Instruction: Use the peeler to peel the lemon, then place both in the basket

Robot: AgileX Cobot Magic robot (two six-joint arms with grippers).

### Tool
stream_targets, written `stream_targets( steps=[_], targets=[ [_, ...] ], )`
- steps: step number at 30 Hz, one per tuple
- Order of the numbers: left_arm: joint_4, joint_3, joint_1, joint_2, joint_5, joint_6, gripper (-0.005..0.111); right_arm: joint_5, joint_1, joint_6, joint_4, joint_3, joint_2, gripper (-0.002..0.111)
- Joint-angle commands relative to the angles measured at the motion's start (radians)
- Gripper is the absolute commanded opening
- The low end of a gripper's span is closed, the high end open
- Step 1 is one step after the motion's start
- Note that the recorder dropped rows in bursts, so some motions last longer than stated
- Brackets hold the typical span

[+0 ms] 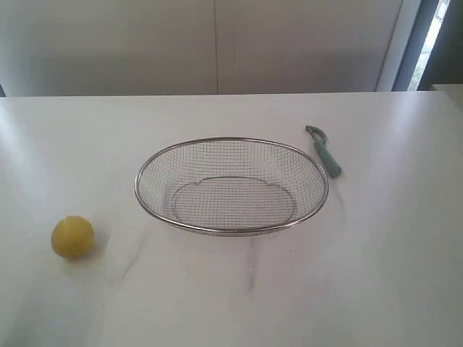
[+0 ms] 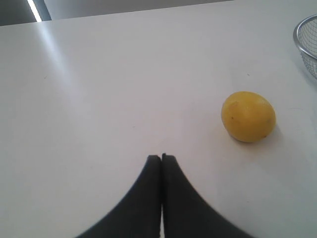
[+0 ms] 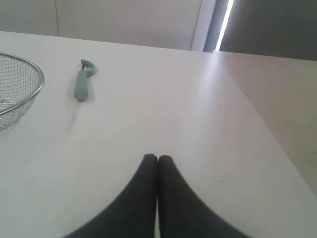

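Pinched closed, empty, angled low over the table (image 1: 376, 275): left gripper (image 2: 161, 157) near the lemon (image 1: 72, 237) by the near-left corner. Right gripper (image 3: 157, 157) likewise, facing the peeler (image 1: 324, 150) beside the central basket (image 1: 217, 230), toward the far edge.

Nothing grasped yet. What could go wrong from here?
The lemon is round and loose on the table: the left gripper, shut now, may knock it rolling. The peeler lies flat and slim near the basket rim: the right gripper may slip off it or shove it.

Basket (image 1: 217, 230) central on the table (image 1: 391, 275), lemon (image 1: 72, 237) front-left of it (well apart), peeler (image 1: 323, 152) near its back-right rim.
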Motion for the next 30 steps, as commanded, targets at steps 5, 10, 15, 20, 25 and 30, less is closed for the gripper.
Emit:
stream_targets(
  steps=[5, 10, 15, 20, 25, 30],
  targets=[
    [-0.006, 0.004, -0.003, -0.003, -0.001, -0.002, 0.000, -0.070, 0.004, -0.008, -0.011, 0.003, -0.006, 0.000],
    [-0.006, 0.004, -0.003, -0.003, -0.001, -0.002, 0.000, -0.296, 0.004, -0.008, -0.011, 0.003, -0.006, 0.000],
    [-0.006, 0.004, -0.003, -0.003, -0.001, -0.002, 0.000, -0.580, 0.004, -0.008, -0.006, 0.003, -0.006, 0.000],
    [-0.006, 0.004, -0.003, -0.003, -0.001, -0.002, 0.000, -0.772, 0.004, 0.030, -0.006, 0.003, -0.006, 0.000],
    [-0.006, 0.004, -0.003, -0.003, -0.001, -0.002, 0.000, -0.911, 0.004, 0.259, 0.003, 0.003, -0.006, 0.000],
    [-0.006, 0.004, -0.003, -0.003, -0.001, -0.002, 0.000, -0.927, 0.004, 0.533, 0.003, 0.003, -0.006, 0.000]
  ],
)
